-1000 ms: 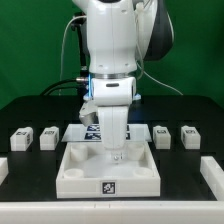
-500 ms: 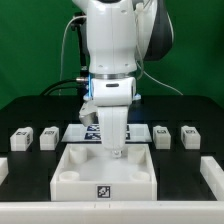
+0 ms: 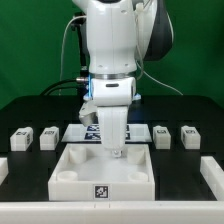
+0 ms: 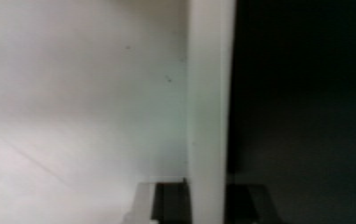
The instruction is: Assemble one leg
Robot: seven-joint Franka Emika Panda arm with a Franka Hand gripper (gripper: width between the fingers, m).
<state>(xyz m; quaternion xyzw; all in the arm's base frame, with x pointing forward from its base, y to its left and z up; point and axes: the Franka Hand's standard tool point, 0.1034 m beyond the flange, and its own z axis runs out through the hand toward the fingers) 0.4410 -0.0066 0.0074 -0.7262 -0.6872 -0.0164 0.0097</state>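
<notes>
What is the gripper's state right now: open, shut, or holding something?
Gripper: holding something. Its tip sits low inside the tray, and the wrist view shows the jaws closed on the tray's wall.

Plain green backdrop behind a matte black tabletop.

White tray and marker board rest on table.

White leg, black table
</notes>
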